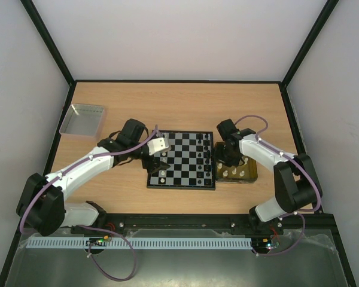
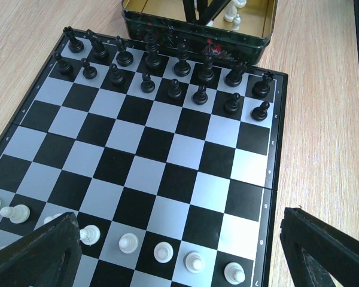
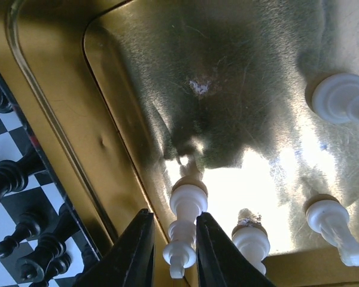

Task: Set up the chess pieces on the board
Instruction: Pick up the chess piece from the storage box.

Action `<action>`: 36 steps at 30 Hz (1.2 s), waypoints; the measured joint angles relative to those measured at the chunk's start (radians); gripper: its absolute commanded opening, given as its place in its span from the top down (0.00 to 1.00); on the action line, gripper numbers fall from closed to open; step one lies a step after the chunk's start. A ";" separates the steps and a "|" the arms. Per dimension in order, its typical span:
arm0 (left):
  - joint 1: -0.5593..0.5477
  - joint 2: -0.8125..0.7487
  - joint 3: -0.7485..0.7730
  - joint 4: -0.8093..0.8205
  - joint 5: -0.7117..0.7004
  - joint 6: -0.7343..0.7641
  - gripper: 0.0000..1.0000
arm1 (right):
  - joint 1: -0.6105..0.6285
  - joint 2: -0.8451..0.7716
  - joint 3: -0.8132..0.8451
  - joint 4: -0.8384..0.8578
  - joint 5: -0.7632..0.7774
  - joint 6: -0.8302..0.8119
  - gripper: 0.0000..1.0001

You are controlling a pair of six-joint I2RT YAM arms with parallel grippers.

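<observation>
The board (image 1: 182,159) lies between the arms, and the left wrist view shows it close up (image 2: 167,155). Black chess pieces (image 2: 175,89) fill its two far rows. White pawns (image 2: 163,251) stand in a near row. My left gripper (image 2: 185,266) hovers open above those pawns at the board's left side (image 1: 157,162), holding nothing. My right gripper (image 3: 173,251) reaches down into the yellow tray (image 3: 227,72). Its jaws stand narrowly apart around an upright white piece (image 3: 185,230). The right finger is against the piece; a slim gap shows on the left.
More white pieces (image 3: 251,239) (image 3: 335,230) (image 3: 341,98) stand in the yellow tray (image 1: 249,174), which sits against the board's right edge. Black pieces (image 3: 12,176) stand close to the tray wall. A grey metal tray (image 1: 82,119) rests at the table's back left.
</observation>
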 measured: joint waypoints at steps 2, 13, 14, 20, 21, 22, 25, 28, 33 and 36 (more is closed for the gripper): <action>0.000 0.000 0.000 -0.001 0.000 0.000 0.09 | 0.000 -0.005 0.000 -0.002 0.000 0.000 0.81; 0.000 0.000 0.000 -0.002 0.000 0.001 0.09 | 0.000 -0.011 -0.024 -0.006 -0.007 -0.003 0.80; 0.000 0.000 0.000 -0.002 0.000 0.002 0.09 | 0.000 -0.011 -0.024 -0.006 -0.008 -0.003 0.80; 0.000 0.000 0.000 -0.003 0.000 0.005 0.15 | 0.000 -0.010 -0.024 -0.006 -0.012 -0.010 0.84; 0.000 0.000 0.000 -0.003 0.000 0.005 0.17 | 0.000 -0.010 -0.024 -0.006 -0.012 -0.010 0.86; 0.000 0.000 0.000 -0.003 0.000 0.006 0.20 | 0.000 -0.008 -0.024 -0.006 -0.012 -0.013 0.89; 0.000 0.000 0.000 -0.009 0.000 0.012 0.25 | 0.000 -0.008 -0.024 -0.006 -0.011 -0.016 0.97; 0.000 0.000 0.000 -0.011 0.000 0.018 0.26 | 0.000 -0.007 -0.024 -0.006 -0.007 -0.018 0.98; 0.000 -0.001 0.000 -0.025 0.002 0.025 0.42 | 0.000 -0.007 -0.010 -0.018 0.006 -0.020 0.98; 0.000 -0.006 0.000 -0.038 0.005 0.031 0.47 | 0.000 -0.007 0.013 -0.036 0.020 -0.023 0.98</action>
